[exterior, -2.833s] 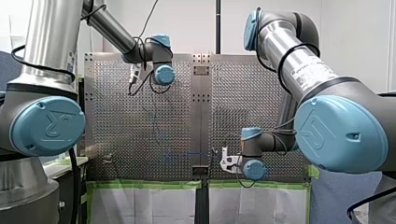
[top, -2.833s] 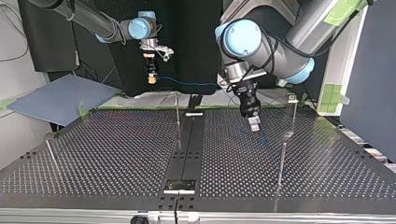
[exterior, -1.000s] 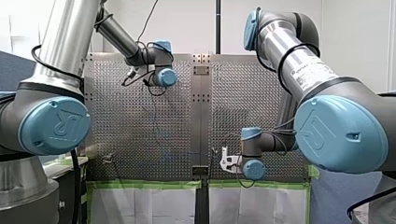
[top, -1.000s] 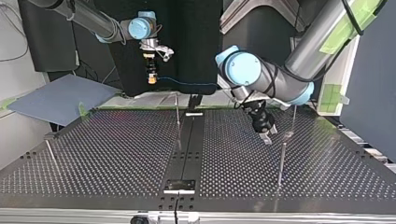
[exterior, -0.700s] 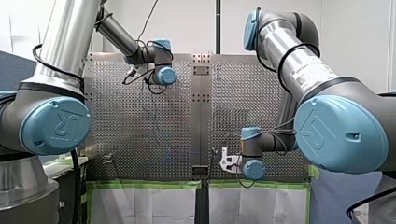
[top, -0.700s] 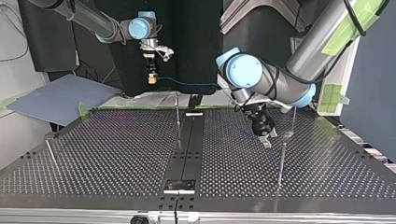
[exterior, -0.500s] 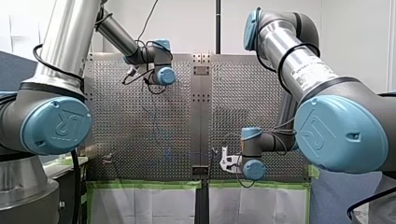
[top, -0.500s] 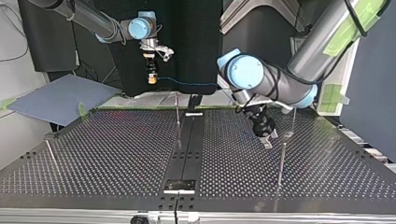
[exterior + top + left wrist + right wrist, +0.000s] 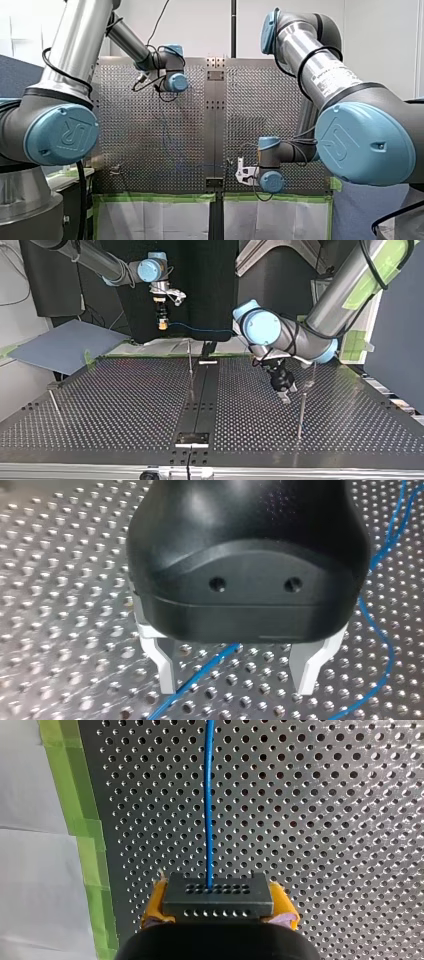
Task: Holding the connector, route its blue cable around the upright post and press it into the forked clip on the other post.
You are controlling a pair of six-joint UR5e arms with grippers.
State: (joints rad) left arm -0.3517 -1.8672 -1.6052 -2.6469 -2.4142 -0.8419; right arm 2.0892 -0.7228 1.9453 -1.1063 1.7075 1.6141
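My right gripper (image 9: pixel 218 916) is shut on the black connector (image 9: pixel 217 896), its yellow pads (image 9: pixel 151 909) pressing on both ends. The blue cable (image 9: pixel 209 795) leaves the connector and runs out over the perforated table. In the top view my right gripper (image 9: pixel 161 324) hangs high over the far edge, and the cable (image 9: pixel 200 330) stretches from it toward the view's right. My left gripper (image 9: pixel 285 396) is tilted low over the table beside an upright post (image 9: pixel 301 412). Its metal fingers (image 9: pixel 164 664) stand open with the cable (image 9: pixel 200 675) lying between them, untouched.
A thin post (image 9: pixel 190 365) stands near the table's middle strip, and another post (image 9: pixel 54 404) leans at the top view's left. A further post (image 9: pixel 314 371) shows partly behind my left arm. Green tape (image 9: pixel 82 820) marks the table's edge.
My left gripper has dropped lower and shifted toward the top view's right, closer to the near post. My right gripper and the connector have stayed put.
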